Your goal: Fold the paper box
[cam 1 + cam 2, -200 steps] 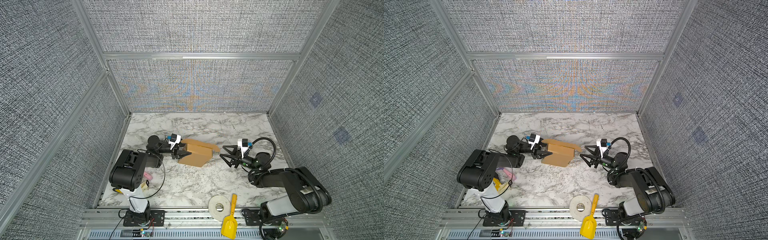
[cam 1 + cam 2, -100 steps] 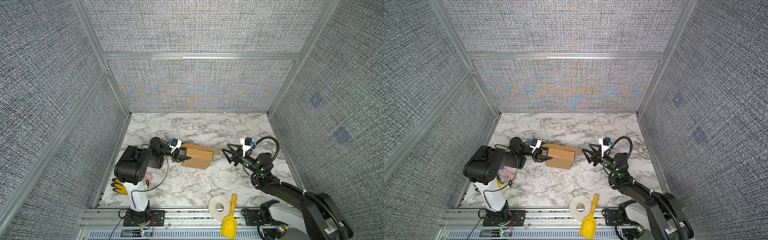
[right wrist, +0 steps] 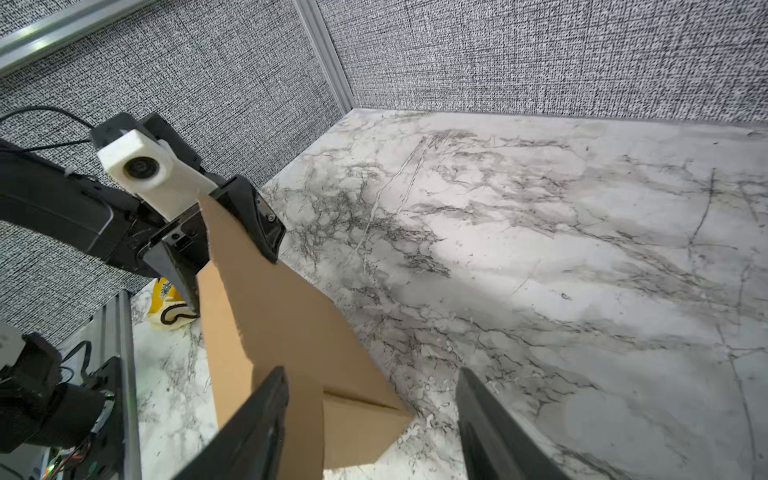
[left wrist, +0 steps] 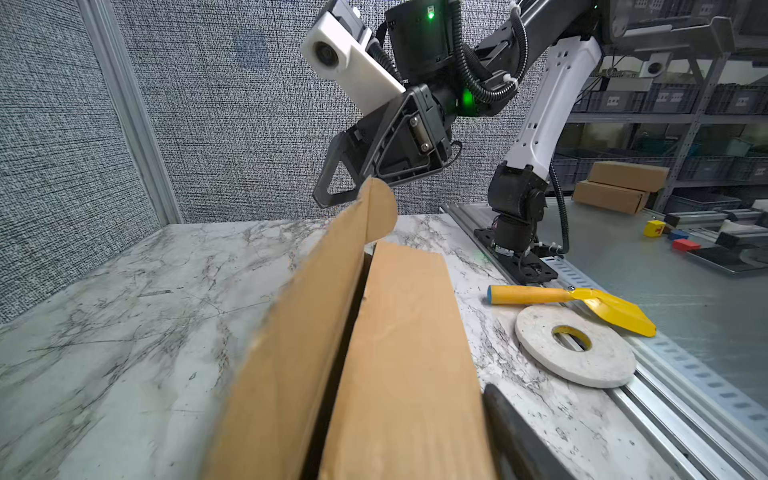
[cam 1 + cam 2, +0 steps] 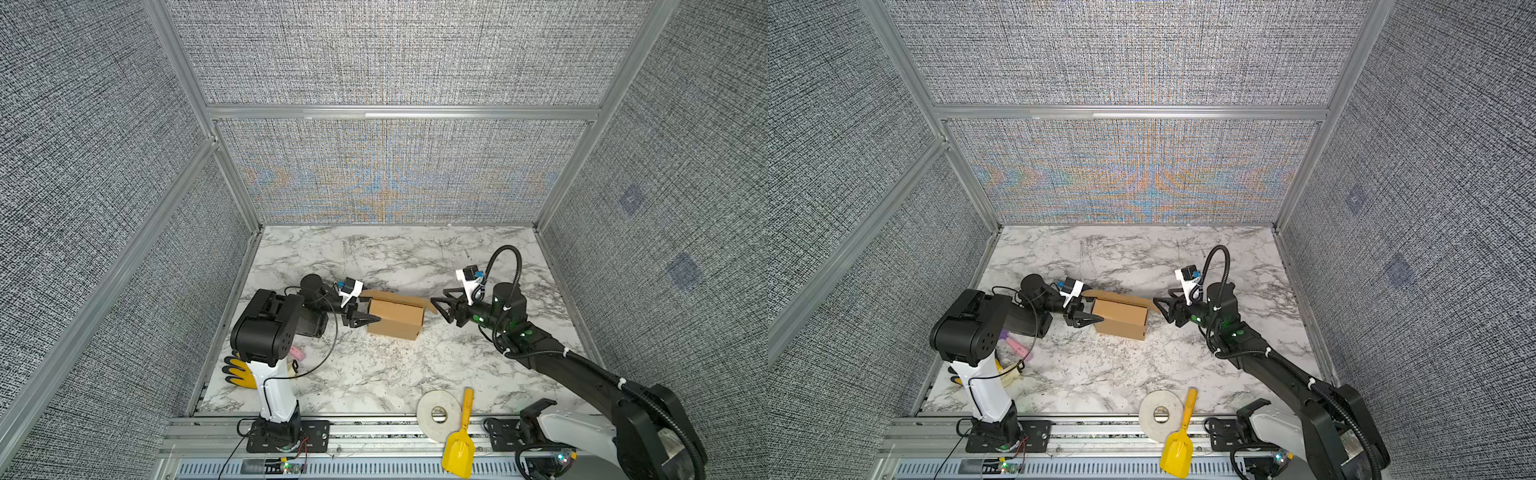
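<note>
– At the left end of the paper box (image 5: 395, 319), the left gripper (image 5: 365, 319) has its jaws spread, one on either side of the cardboard. It looks to be letting go rather than clamping.

– And the other arm?

– The right gripper (image 5: 439, 310) hovers at the opposite end, jaws apart and holding nothing, just beside the rounded ear (image 4: 380, 212) of the lid (image 4: 307, 324).

– What has changed?

– A second ago the box sat skewed against the left gripper, and the right arm lay folded low, well back from it. Now the box rests flat and square on the counter (image 5: 374, 374), and the right arm has stretched out toward it. The left jaws have widened; the right ones have narrowed a little.

– Meaning what for the fold?

– The body seems formed, but the lid stands ajar, with a dark gap showing beside it in the left wrist view. The repositioning looks finished. Pressing the lid down and tucking its ears probably remains, and both grippers are free for that. The tape roll (image 5: 439, 415) and yellow scoop (image 5: 459, 449) lie well apart at the front edge.
</note>
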{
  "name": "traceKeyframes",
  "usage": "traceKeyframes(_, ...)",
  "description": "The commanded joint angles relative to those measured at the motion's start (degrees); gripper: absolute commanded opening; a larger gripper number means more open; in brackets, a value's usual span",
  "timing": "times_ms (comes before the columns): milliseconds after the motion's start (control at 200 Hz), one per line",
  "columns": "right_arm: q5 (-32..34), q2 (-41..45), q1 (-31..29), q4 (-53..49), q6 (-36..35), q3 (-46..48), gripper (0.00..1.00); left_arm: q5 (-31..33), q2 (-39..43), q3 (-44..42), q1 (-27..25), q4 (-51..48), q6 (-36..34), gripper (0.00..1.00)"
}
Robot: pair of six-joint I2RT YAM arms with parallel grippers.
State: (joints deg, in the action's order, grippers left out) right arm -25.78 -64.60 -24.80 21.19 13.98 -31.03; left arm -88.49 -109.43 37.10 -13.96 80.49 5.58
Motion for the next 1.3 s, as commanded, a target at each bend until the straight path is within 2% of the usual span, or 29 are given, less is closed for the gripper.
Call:
traceKeyframes(0,3.8,1.4,0.1,-4.4,-0.1,-0.7,0.61,-1.1,-0.7,0.4,0.2,0.3,0.2,0.64)
traceKeyframes(60,5.4,2.5,0.8,-6.2,0.1,-1.0,0.57,-1.3,-0.7,0.5,0.2,0.5,0.3,0.63)
traceKeyframes(175,6.4,3.5,2.0,-8.5,-0.7,-1.7,0.56,-1.6,-1.2,0.6,0.3,1.1,0.4,0.62)
traceKeyframes(460,5.6,-3.9,3.9,-12.8,-4.9,-6.4,0.56,-1.6,-2.3,1.1,0.3,2.3,1.6,0.59)
traceKeyframes(641,-2.3,-4.7,3.6,-15.7,-6.3,-7.7,0.55,-1.3,-1.7,1.3,0.4,2.1,1.6,0.59)
traceKeyframes(881,-5.5,-2.7,2.5,-16.5,-6.0,-7.1,0.55,-1.1,-1.7,1.2,0.4,1.8,1.6,0.59)
traceKeyframes(1136,-5.8,-2.0,0.9,-16.0,-4.5,-6.5,0.54,-1.2,-1.5,0.9,0.4,1.0,1.0,0.63)
traceKeyframes(1296,-1.6,1.0,0.7,-18.5,-3.1,-7.6,0.54,-1.6,-1.9,1.0,0.4,0.3,1.0,0.64)
